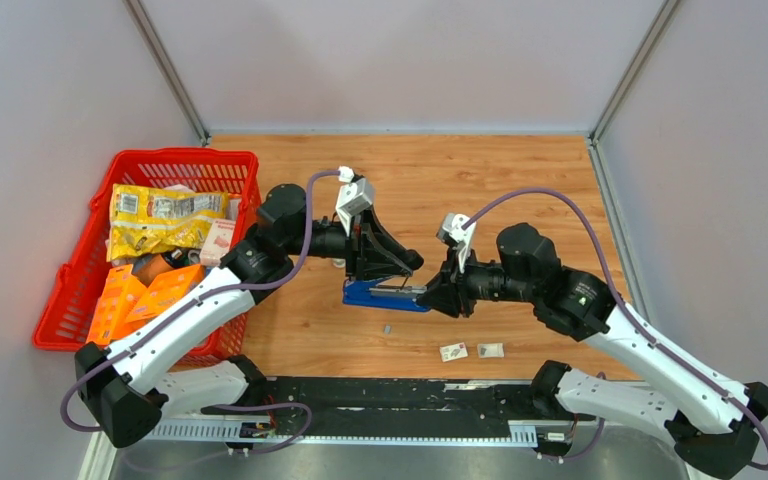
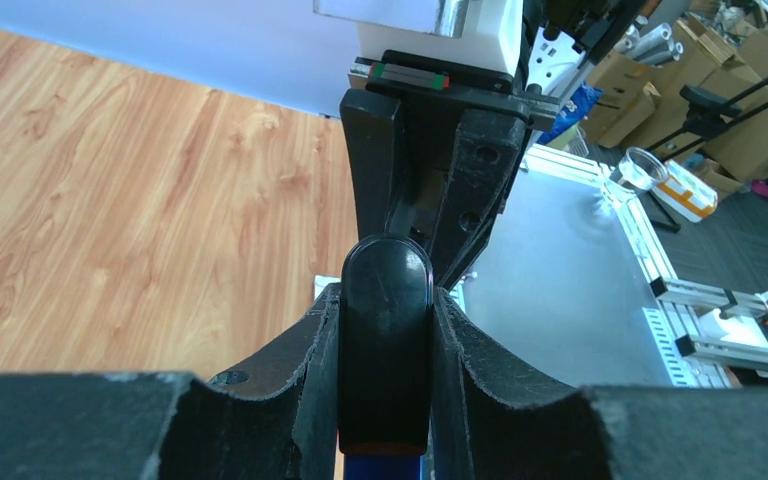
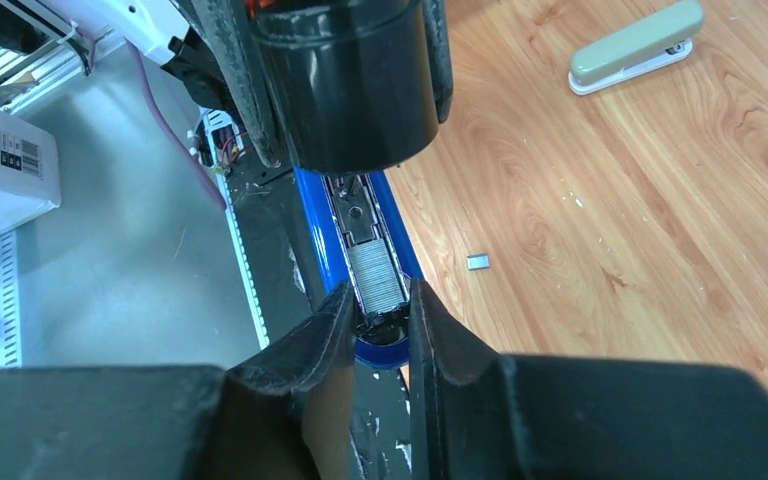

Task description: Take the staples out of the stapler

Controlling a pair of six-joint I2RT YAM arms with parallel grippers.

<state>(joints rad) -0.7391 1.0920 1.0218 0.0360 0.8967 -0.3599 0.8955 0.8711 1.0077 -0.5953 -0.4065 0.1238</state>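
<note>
The blue stapler (image 1: 375, 294) is held in the air above mid-table with its black lid (image 2: 387, 270) swung up. My left gripper (image 1: 403, 263) is shut on that lid and holds it raised; the left wrist view shows the lid pinched between both pads. In the right wrist view the magazine lies bare, with a grey strip of staples (image 3: 373, 272) in its channel. My right gripper (image 3: 378, 300) is at the stapler's front end, its jaws a narrow gap apart on either side of the strip's tip. A loose staple piece (image 3: 477, 261) lies on the wood below the stapler.
A red basket (image 1: 78, 290) with snack packets stands at the left. A beige stapler (image 3: 635, 45) lies farther back on the table. Two small pale pieces (image 1: 453, 351) (image 1: 490, 350) lie near the front edge. Grey walls enclose the table.
</note>
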